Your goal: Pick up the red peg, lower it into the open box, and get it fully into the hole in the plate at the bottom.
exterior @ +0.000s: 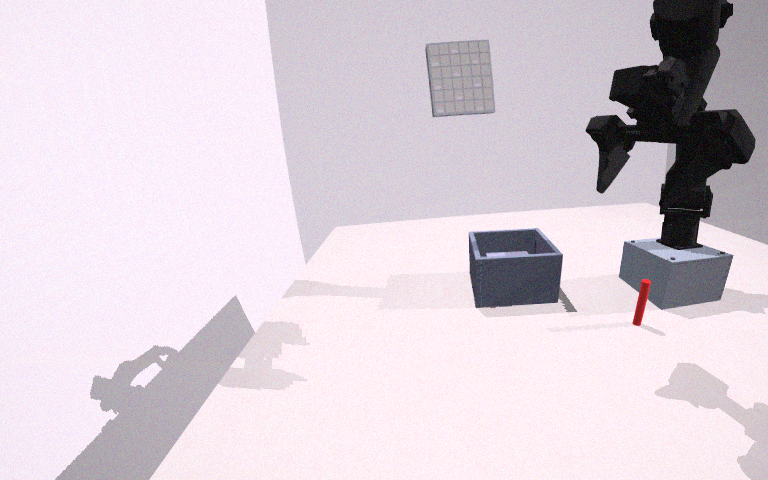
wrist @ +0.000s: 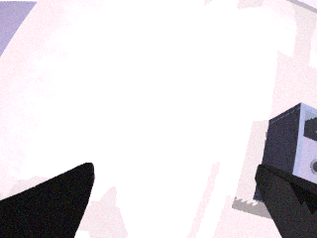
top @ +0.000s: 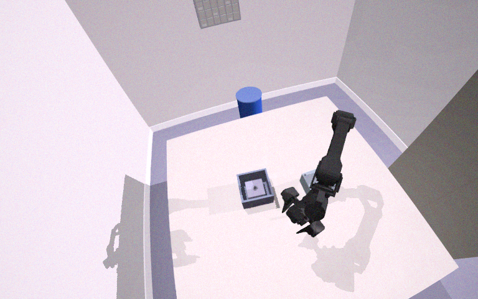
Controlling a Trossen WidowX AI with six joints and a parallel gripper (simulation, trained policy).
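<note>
The red peg (exterior: pixel 641 302) stands upright on the table in front of the arm's base, right of the box, in the exterior view. It is hidden in the top view and not seen in the wrist view. The open grey-blue box (top: pixel 257 203) (exterior: pixel 518 280) (wrist: pixel 282 144) stands left of the peg. The pale plate (top: pixel 249 192) (wrist: pixel 304 154) lies at its bottom, its hole (top: pixel 255 187) empty. My gripper (top: pixel 290 222) (wrist: pixel 177 173) is open with nothing between its fingers. It hangs well above the table, right of the box in the top view; one finger is clear in the exterior view.
The arm's grey base block (top: pixel 306 179) (exterior: pixel 690 277) stands on the table (top: pixel 211 147) (exterior: pixel 396 396), close behind the peg. A blue cylinder (top: pixel 249 102) stands beyond the table's back edge. A gridded panel (top: pixel 218 12) (exterior: pixel 459 79) is on the wall.
</note>
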